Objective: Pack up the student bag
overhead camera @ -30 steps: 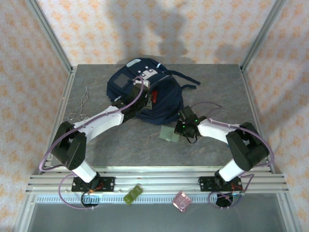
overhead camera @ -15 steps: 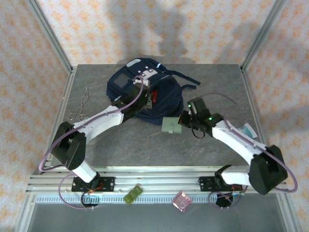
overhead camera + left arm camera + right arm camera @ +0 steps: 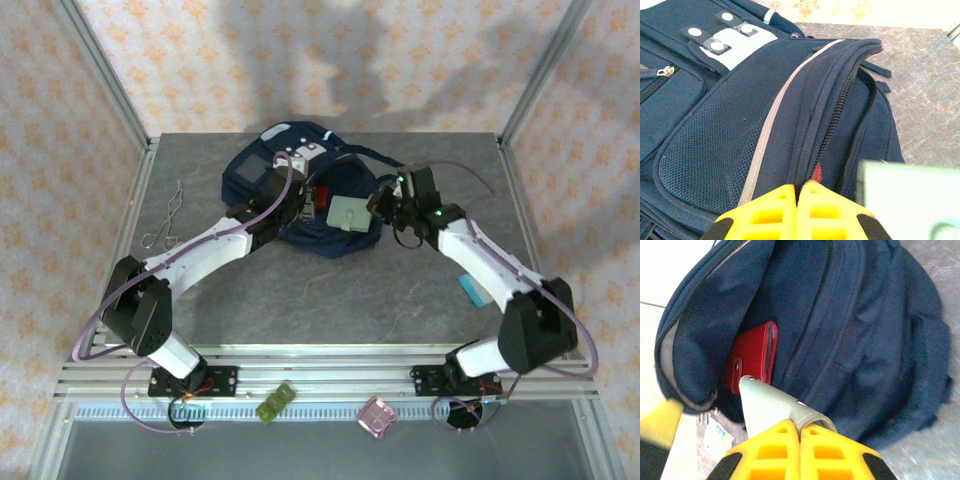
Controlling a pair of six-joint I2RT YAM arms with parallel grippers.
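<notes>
Your right end effector (image 3: 800, 429) was clamped on a pale green flat case (image 3: 767, 407) above the open student bag (image 3: 255, 175), lying far-middle on the bench (image 3: 300, 290), while your left end effector (image 3: 797, 192) pinched its zipper edge.

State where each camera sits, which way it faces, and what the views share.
Top external: above, behind the bases, looking down on both arms and the student bag.
Left wrist: faces the bag's zip past the left gripper.
Right wrist: faces into the bag past the right gripper gripping a pale green case.
All share bag and case.
</notes>
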